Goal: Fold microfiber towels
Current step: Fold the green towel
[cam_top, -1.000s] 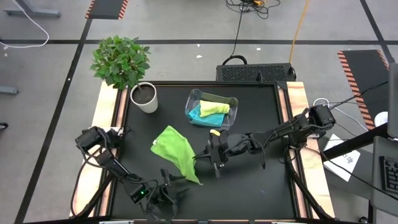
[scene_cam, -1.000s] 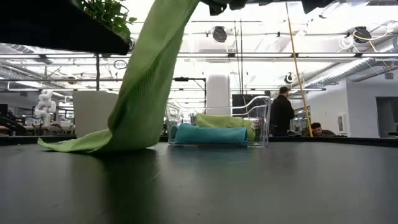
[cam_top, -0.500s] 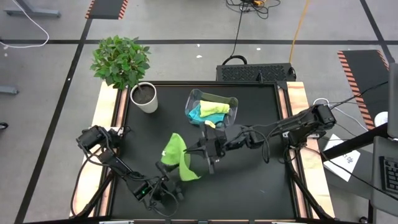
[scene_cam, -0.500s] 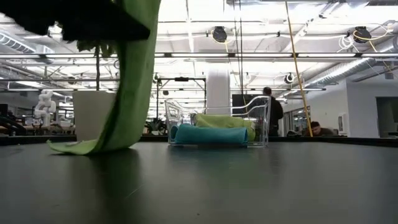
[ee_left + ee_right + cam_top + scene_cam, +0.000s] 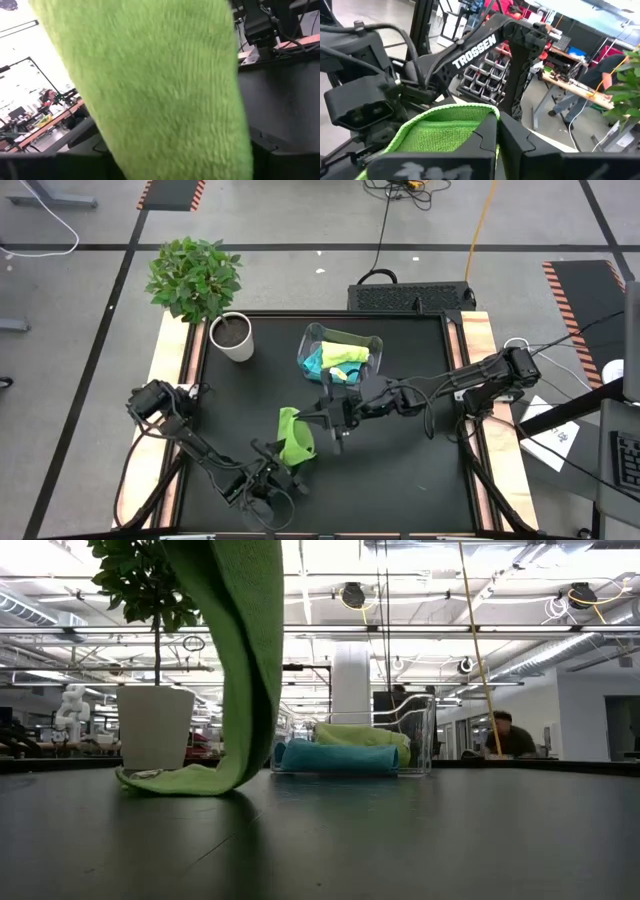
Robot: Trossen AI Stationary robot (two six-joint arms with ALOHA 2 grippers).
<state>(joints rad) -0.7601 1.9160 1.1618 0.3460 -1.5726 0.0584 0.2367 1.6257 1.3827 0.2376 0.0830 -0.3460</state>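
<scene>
A bright green towel (image 5: 295,444) hangs in a narrow bunch from my right gripper (image 5: 335,420), which is shut on it above the table's middle. The towel's lower end (image 5: 178,780) lies on the table. My left gripper (image 5: 280,472) stands close by the towel's near side, open. The green cloth (image 5: 150,85) fills the middle of the left wrist view, with the fingers showing at the bottom on either side. A pale yellow-green towel (image 5: 345,352) and a turquoise towel (image 5: 316,364) lie folded in the clear bin (image 5: 368,340). My right gripper pinches the green towel's hemmed upper edge (image 5: 470,109) between its two fingers (image 5: 485,142). The fingers come level from the table's right. The towel hangs slack below them, its lower end on the table. Whether my left gripper touches the towel, I cannot tell.
A white pot (image 5: 232,337) with a leafy plant stands at the table's far left. The clear bin (image 5: 420,740) sits at the far middle. Bare black tabletop (image 5: 420,470) lies to the near right. People sit and stand in the room beyond.
My right gripper has risen and gone slightly left, drawing the green towel up from a slanting spread into a hanging bunch. The towel's lower end has slid along the table toward the middle. My left gripper has risen, turned level and come up to the towel.
</scene>
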